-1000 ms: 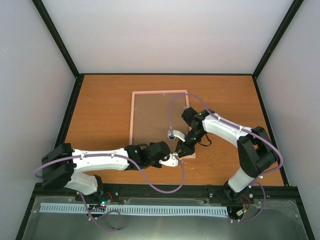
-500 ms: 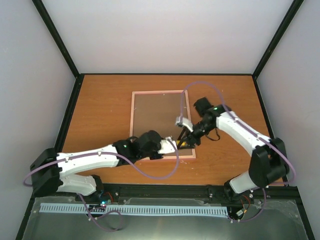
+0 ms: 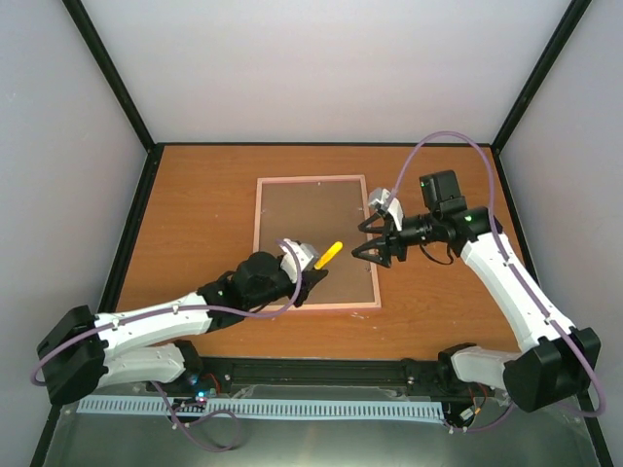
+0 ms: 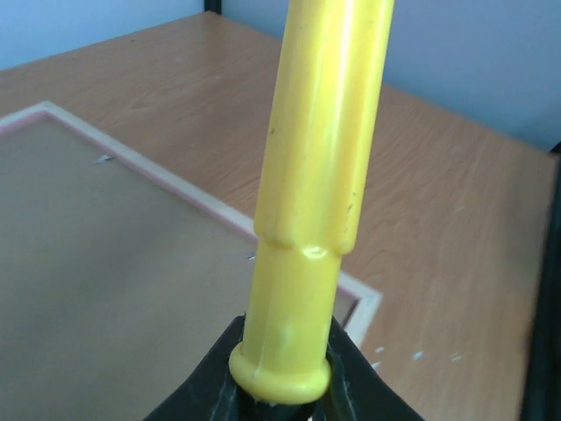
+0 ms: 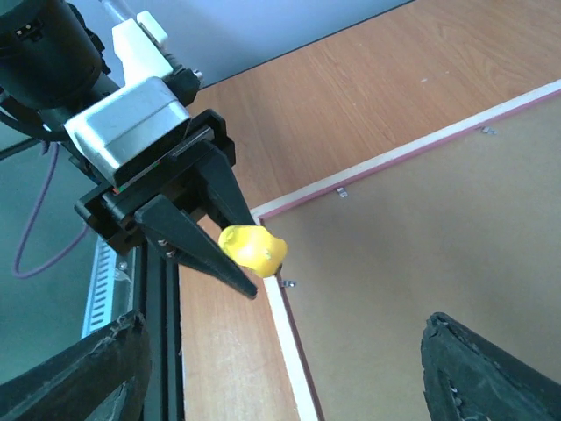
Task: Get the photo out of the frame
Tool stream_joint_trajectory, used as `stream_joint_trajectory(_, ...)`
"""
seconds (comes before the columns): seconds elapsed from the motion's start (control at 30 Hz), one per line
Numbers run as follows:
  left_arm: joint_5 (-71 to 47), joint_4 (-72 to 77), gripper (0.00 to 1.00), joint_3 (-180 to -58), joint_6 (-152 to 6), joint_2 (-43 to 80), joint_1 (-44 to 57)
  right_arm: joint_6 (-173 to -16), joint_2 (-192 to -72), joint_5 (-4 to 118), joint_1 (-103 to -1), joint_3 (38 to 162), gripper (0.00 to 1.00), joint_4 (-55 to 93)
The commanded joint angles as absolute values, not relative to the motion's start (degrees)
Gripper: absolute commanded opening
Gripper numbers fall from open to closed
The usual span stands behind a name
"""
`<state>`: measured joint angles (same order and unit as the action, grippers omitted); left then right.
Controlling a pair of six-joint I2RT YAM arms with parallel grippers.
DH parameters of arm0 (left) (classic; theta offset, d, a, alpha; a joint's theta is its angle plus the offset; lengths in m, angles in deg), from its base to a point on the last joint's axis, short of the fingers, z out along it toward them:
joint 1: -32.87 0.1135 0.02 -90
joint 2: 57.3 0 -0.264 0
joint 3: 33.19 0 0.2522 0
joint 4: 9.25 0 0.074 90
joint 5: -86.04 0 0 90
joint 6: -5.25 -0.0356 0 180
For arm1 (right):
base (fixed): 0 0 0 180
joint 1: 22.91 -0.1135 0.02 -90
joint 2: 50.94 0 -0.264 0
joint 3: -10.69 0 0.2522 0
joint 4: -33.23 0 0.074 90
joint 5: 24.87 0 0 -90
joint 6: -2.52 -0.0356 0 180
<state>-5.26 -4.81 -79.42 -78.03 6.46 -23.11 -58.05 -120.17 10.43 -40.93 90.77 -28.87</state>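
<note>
Pinching one end of a yellow tool point(image 4: 316, 175) between its jaws, the left gripper point(image 3: 310, 267) hangs over the near part of the frame point(image 3: 311, 179), the tool slanting up toward the right gripper point(image 3: 363, 241). That gripper hovers at the frame's right edge, jaws spread wide with nothing between them. The frame lies back-up in the middle of the table point(image 3: 195, 214), with brown backing point(image 3: 307, 229) filling it, so the photo cannot be seen.
</note>
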Motion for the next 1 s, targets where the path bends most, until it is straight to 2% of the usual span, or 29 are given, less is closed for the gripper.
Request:
stream_joint_trajectory(0.0,-11.5,-18.2,0.07,-77.3,-65.4,4.5,-22.9,-59.8,-122.7,6.6,-41.7,91.1,0.80,-29.3)
stream_joint_trajectory(0.4,-13.4,-20.7,0.07,-75.6,-64.6,2.9,-22.9,-61.9,-127.3,11.5,-54.4,96.8,0.65,-29.0)
stream_joint_trajectory(0.73,-12.8,-20.4,0.07,-74.1,-64.5,1.0,-22.9,-62.0,-128.8,14.1,-57.2,98.3,0.52,-28.8)
stream_joint_trajectory(0.97,-12.6,-19.3,0.07,-73.8,-64.6,0.9,-22.9,-61.5,-129.9,13.3,-58.8,99.4,0.47,-29.4)
